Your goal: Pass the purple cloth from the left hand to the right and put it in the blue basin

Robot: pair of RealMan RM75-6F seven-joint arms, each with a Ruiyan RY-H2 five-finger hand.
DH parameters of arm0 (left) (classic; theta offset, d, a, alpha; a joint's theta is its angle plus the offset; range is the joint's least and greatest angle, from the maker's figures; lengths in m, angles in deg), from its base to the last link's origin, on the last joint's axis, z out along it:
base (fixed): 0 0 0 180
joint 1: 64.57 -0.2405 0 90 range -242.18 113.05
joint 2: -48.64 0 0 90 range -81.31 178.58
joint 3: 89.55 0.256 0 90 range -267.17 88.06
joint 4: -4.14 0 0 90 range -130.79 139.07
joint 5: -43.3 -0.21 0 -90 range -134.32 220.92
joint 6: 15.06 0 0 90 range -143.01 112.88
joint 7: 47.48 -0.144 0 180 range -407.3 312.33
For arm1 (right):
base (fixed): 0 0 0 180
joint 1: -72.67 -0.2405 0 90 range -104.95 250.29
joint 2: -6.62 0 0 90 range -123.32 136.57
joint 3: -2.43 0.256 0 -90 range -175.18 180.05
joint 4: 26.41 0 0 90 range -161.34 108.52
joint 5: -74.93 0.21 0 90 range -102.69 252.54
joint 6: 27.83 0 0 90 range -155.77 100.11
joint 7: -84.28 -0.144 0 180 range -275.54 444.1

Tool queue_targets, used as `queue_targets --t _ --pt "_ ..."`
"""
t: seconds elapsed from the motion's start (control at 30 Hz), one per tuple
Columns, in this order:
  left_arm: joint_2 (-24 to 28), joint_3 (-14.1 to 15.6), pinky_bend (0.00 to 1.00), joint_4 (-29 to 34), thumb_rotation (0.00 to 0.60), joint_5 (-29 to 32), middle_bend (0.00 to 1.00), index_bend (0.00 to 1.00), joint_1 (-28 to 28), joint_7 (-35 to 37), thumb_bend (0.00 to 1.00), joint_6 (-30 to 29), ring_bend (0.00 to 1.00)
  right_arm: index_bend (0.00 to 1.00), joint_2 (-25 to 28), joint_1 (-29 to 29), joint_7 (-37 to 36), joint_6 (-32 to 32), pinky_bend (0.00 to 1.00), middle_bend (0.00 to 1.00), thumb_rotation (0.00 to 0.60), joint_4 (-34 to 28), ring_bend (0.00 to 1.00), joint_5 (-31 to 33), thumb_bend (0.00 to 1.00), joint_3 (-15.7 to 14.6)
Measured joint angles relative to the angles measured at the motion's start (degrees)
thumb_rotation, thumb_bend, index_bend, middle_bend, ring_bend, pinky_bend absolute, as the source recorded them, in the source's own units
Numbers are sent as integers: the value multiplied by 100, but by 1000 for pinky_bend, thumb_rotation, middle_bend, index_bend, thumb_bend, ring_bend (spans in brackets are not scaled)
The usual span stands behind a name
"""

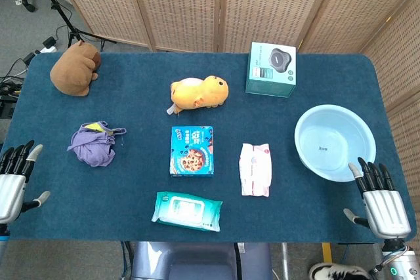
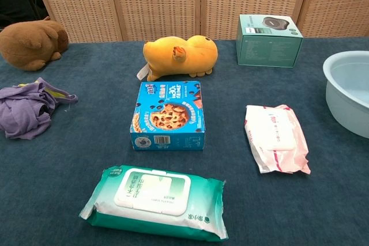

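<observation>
— What does the head view show?

— The purple cloth lies crumpled at the left of the frame on the blue table, held by nothing. The blue basin sits at the right. The left hand hovers at the lower left edge, fingers apart and holding nothing; the right hand is at the lower right, just below the basin, fingers also spread and bare.

— And between them?

— A cookie box in the centre, a green wipes pack below it, a pink pack to its right, a yellow plush above.

— The chest view?

— Neither hand appears. The cloth is at the left edge, the basin cut off at the right edge.
</observation>
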Motion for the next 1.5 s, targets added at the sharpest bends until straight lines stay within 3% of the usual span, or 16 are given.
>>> queue_targets --t 0.63,1.1,1.3,1.5 --pt "30 10 0 11 600 0 0 0 -26 65 155 -47 0 0 -20 27 -30 -64 0 0 600 19 0 -56 0 -38" --pt "97 -19 0 84 600 174 0 0 93 157 149 256 0 0 -10 46 -139 -139 0 0 600 74 0 -49 0 -9" --pt "428 -107 0 178 600 353 0 0 363 415 144 805 0 0 -16 46 -103 -127 0 0 600 65 0 -48 0 -19" --pt "1022 -299 0 220 600 719 0 0 924 1191 140 2009 0 0 -13 38 -115 -116 0 0 600 79 0 -39 0 -12"
